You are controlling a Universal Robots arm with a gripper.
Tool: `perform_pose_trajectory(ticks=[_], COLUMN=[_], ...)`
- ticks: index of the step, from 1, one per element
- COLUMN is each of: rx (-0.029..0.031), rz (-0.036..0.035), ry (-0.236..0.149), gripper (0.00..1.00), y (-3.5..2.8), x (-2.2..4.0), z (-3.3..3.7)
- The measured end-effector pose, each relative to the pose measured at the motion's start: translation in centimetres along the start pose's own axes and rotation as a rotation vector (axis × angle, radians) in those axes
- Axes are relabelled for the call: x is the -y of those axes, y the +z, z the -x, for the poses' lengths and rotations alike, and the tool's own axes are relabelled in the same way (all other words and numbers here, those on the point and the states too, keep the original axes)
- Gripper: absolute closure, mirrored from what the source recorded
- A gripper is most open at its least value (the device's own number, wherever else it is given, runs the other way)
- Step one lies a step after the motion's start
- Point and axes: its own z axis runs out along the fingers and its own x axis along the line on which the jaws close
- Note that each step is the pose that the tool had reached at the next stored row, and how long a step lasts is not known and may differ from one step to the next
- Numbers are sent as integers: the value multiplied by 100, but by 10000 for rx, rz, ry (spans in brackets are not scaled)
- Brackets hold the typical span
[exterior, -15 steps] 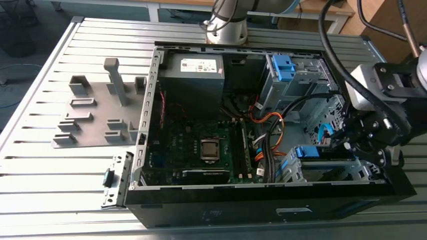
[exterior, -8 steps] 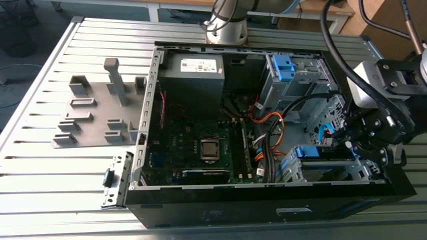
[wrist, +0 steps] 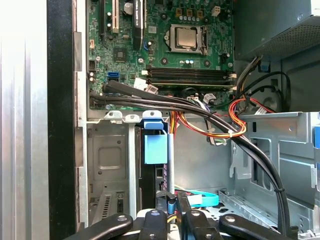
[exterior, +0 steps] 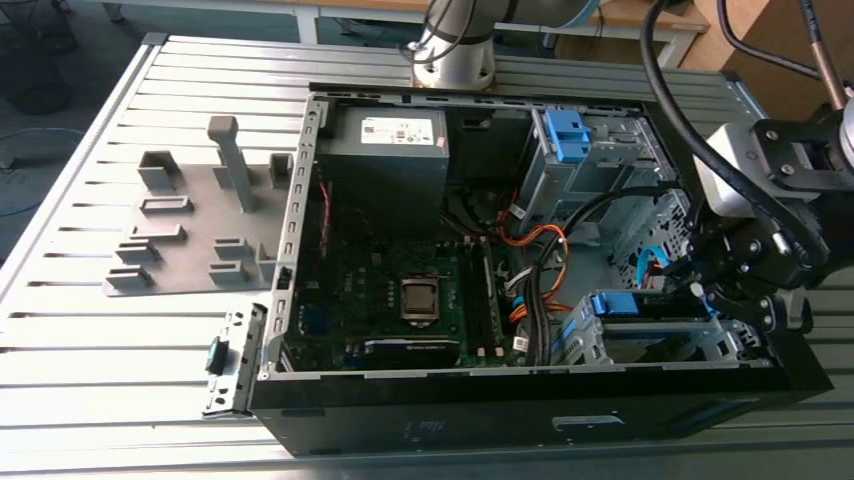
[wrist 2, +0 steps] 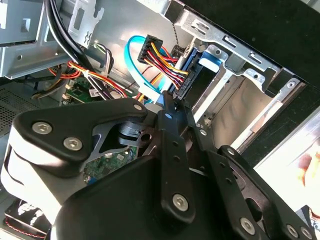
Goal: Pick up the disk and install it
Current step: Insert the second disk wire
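Note:
The disk [exterior: 617, 303] stands on edge in the metal drive cage [exterior: 667, 340] at the front corner of the open computer case, on the exterior view's right. Its bright blue bracket [wrist: 154, 145] tops the slot, and a dark edge of the disk runs below it. A power plug with coloured wires [wrist 2: 181, 85] and a light blue data cable [wrist 2: 131, 55] sit at the disk's rear end [wrist 2: 200, 82]. My gripper [exterior: 699, 290] hangs just behind that end. Its fingers [wrist 2: 169, 107] are slightly open, beside the plug, and the gripper [wrist: 176, 202] points along the cage.
The open case holds a motherboard [exterior: 400, 290], a grey power supply [exterior: 390, 140] and an upper cage with a blue latch [exterior: 567, 130]. Black cable bundles [wrist: 200, 112] cross the case near my gripper. A grey fixture plate [exterior: 200, 220] lies on the slatted table.

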Motion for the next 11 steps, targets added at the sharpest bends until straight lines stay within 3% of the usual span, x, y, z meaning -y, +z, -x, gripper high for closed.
perform_pose_trajectory(ticks=[3, 4, 11], rx=[0, 0, -1], rz=[0, 0, 0], ry=[0, 0, 0], gripper=[79, 84, 84], y=[0, 0, -1], x=[0, 0, 0], z=[0, -1, -2])
